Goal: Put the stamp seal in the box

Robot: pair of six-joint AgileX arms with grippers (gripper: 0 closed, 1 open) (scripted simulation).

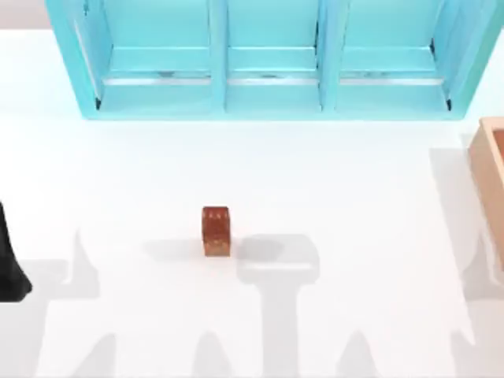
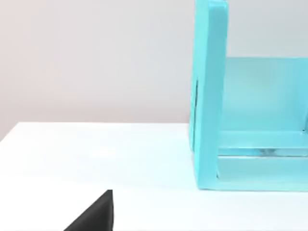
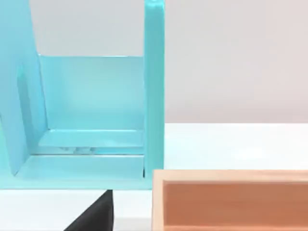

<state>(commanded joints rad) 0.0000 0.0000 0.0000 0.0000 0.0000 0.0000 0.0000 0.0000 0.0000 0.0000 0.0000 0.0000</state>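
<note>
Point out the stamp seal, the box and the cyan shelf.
stamp seal (image 1: 216, 231): top view, its reddish-brown body.
box (image 3: 231, 176): right wrist view, its far tan rim.
cyan shelf (image 1: 218, 55): top view, an upright divider.

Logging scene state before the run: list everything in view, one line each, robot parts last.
stamp seal: 1, reddish-brown with golden-tan base, upright near the table's middle, standing free.
box: 1, light tan with orange-brown inside, at the table's right edge, cut off by the frame; far wall also in the right wrist view.
shelf: 1, cyan, three compartments, along the far side.
table: 1, white.
left arm: 1, black, parked at the left edge.
left pincer: dark tip, low over the table.
right pincer: dark tip, beside the box.
</note>
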